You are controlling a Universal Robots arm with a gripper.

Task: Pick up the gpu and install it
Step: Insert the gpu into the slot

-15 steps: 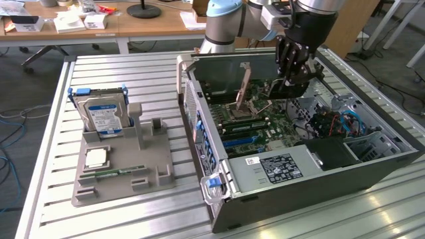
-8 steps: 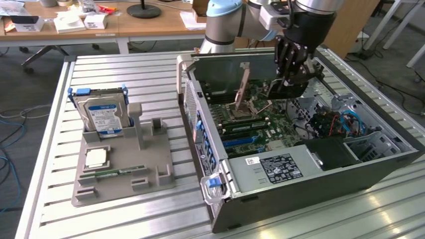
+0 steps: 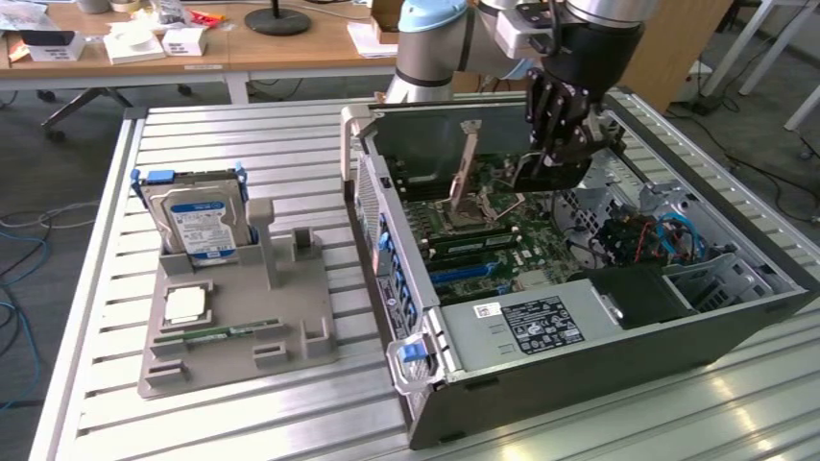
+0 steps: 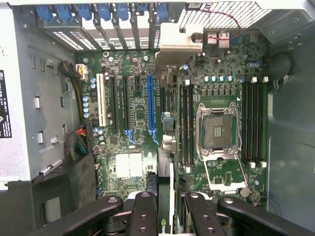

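Here the half-closed fingers (image 4: 145, 214) grip the gpu (image 4: 166, 187) edge-on above the motherboard (image 4: 133, 113), its green mark unreadable.

Ribbed bare-metal table (image 3: 256, 413) — matt grey plastic tray (image 3: 230, 355), sheet-metal case (image 3: 615, 355), matt dark gpu (image 3: 558, 178).

Hard drive (image 3: 199, 226) upright in grey fixture (image 3: 237, 365), near bench (image 3: 256, 144) edge on the exterior view's left. Memory stick (image 3: 230, 332) flat on fixture.

My exterior camera views the open computer case (image 3: 615, 370) obliquely from above, well back. My wrist camera, behind my gripper (image 4: 167, 201), faces straight down into that case, close above its motherboard (image 4: 133, 98). Both views share the motherboard and CPU socket (image 4: 217, 129).
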